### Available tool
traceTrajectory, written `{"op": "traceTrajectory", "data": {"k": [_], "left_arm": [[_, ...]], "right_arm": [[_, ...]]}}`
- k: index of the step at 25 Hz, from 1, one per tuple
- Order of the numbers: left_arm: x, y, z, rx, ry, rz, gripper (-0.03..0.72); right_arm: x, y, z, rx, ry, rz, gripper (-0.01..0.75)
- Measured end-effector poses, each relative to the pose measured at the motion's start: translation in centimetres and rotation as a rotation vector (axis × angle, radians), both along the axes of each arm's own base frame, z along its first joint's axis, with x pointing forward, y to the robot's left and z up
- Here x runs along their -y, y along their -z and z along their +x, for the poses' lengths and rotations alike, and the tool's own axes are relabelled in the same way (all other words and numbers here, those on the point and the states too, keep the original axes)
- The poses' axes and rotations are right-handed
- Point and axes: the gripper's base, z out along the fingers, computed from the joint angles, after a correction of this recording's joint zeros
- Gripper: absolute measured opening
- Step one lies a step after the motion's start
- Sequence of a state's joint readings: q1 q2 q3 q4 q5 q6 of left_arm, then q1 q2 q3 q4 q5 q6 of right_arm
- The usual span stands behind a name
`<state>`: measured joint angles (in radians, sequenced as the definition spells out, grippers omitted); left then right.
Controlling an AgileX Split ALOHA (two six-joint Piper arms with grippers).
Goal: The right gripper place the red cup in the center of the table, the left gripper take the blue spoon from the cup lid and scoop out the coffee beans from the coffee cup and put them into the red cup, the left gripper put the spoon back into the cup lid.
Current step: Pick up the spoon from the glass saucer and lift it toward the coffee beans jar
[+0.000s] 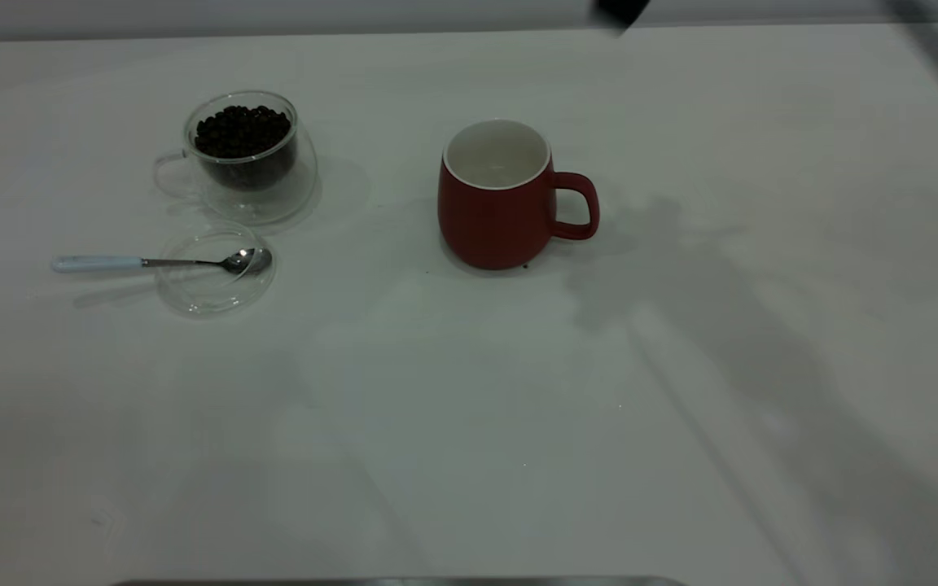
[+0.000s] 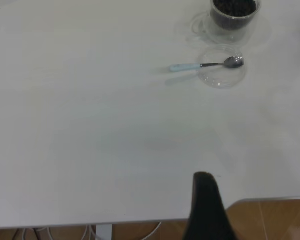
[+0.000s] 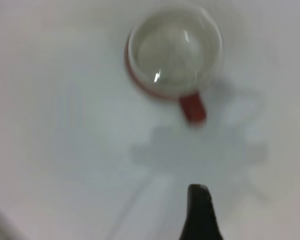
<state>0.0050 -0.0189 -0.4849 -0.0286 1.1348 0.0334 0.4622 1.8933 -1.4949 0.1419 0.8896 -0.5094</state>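
Only one black fingertip of my left gripper (image 2: 206,200) and my right gripper (image 3: 200,210) is showing, so I cannot tell their spread; the red cup (image 1: 495,195) is sitting upright mid-table (image 1: 469,423).

The red cup (image 3: 175,55) stands upright on the table (image 3: 60,150), seen from above, its white inside bare; its red handle (image 3: 193,107) points toward the right gripper (image 3: 201,212), whose one visible black fingertip hangs apart from the cup.
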Motion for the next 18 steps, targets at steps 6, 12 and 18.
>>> {"op": "traceTrajectory", "data": {"k": [6, 12, 18], "left_arm": [[0.0, 0.0, 0.0, 0.0, 0.0, 0.0, 0.57], [0.0, 0.0, 0.0, 0.0, 0.0, 0.0, 0.57], [0.0, 0.0, 0.0, 0.0, 0.0, -0.001, 0.57]], "right_arm": [[4.0, -6.8, -4.9, -0.101, 0.165, -0.087, 0.587], [6.7, -10.5, -9.9, -0.014, 0.176, -0.062, 0.588], [10.1, -10.1, -17.2, -0.017, 0.247, -0.028, 0.588]]}}
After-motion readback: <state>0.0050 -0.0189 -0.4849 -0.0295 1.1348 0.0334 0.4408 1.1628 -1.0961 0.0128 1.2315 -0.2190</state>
